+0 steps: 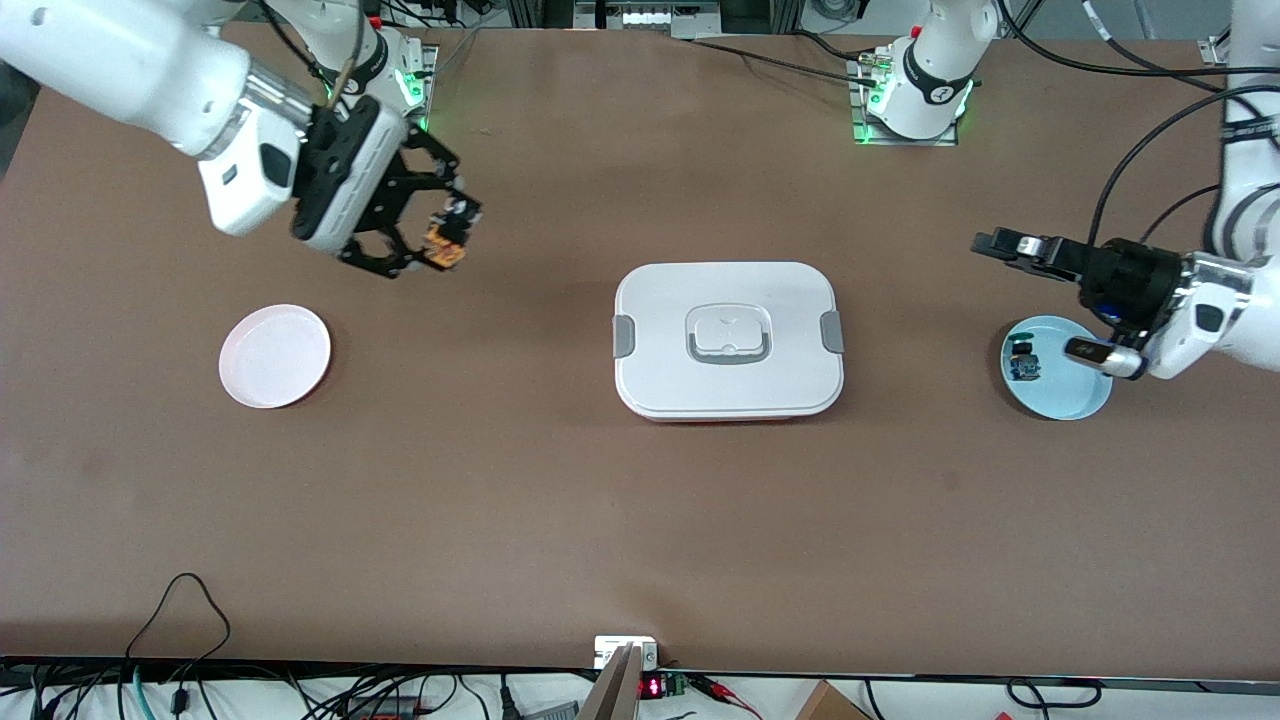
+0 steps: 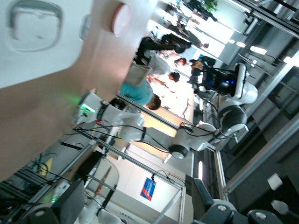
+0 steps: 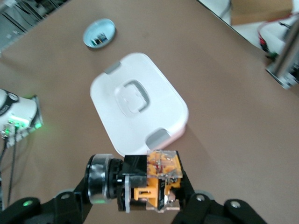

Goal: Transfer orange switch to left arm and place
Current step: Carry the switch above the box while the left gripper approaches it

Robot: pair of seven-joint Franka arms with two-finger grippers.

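Observation:
My right gripper (image 1: 440, 235) is shut on the orange switch (image 1: 447, 245) and holds it in the air over bare table between the pink plate (image 1: 274, 356) and the white box (image 1: 728, 340). In the right wrist view the switch (image 3: 161, 179) sits clamped in the gripper (image 3: 159, 191), with the box (image 3: 140, 105) lying below it. My left gripper (image 1: 995, 245) is open and empty. It hangs level above the blue plate (image 1: 1075, 395) and points toward the box. The left wrist view shows a corner of the box (image 2: 32, 42).
A small switch with a green cap and blue body (image 1: 1023, 362) lies on the blue plate, which also shows in the right wrist view (image 3: 99, 32). The pink plate shows in the left wrist view (image 2: 122, 18). Cables hang along the table's edge nearest the front camera.

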